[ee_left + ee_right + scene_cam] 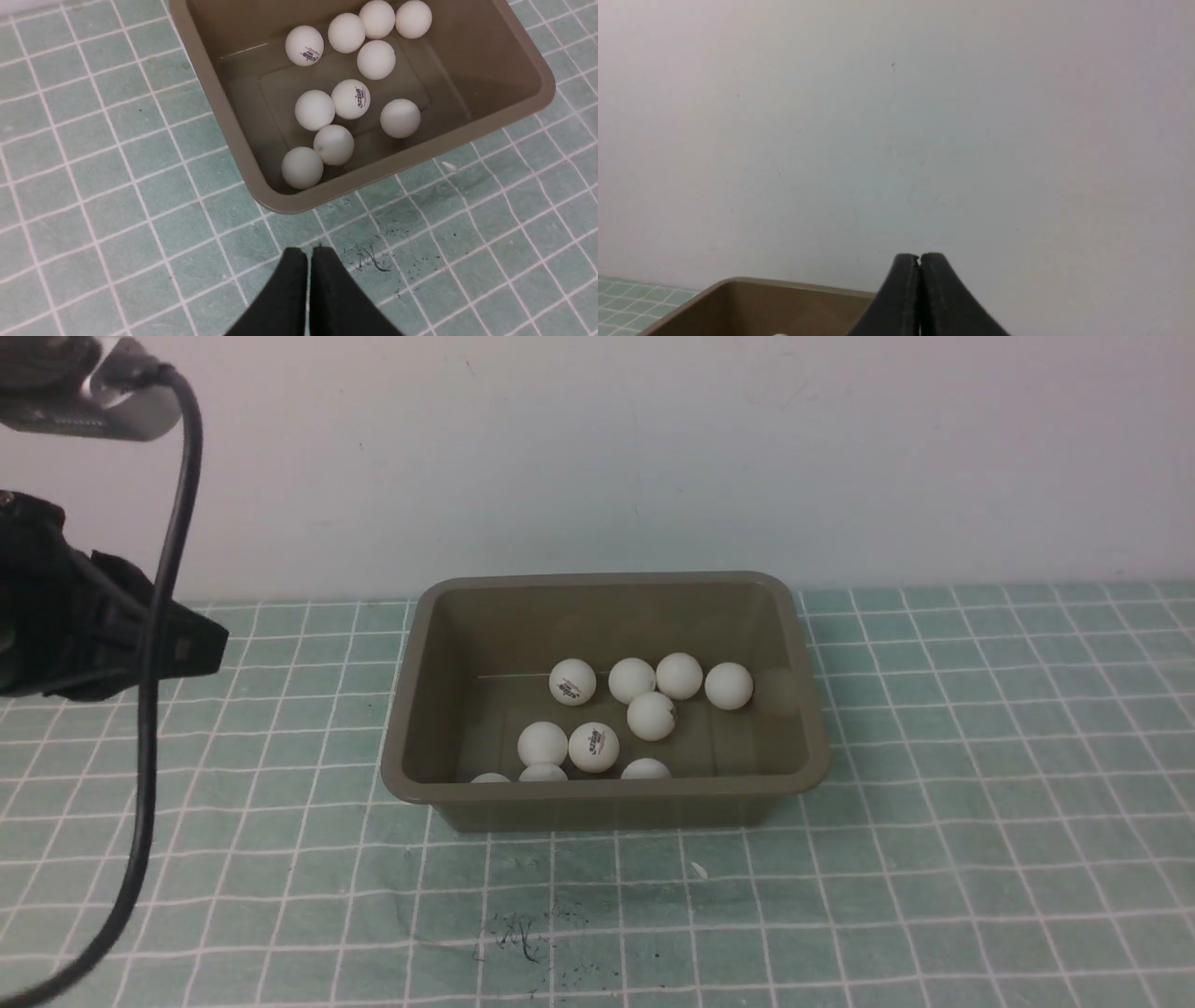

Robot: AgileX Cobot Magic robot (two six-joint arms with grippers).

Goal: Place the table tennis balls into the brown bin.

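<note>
Resting on the floor of the brown bin (607, 793), ten white table tennis balls (651, 716) lie in loose clusters, and two of them show printed logos. The bin sits on the green-gridded tabletop (934, 803). The left tool (308, 252) has its black fingers pressed together and holds nothing. It hangs over bare tabletop just short of the bin's corner, with the balls ahead of its tips. The right tool (919, 256), also pressed together and empty, faces the white wall (896, 116) beyond the bin's rim.
</note>
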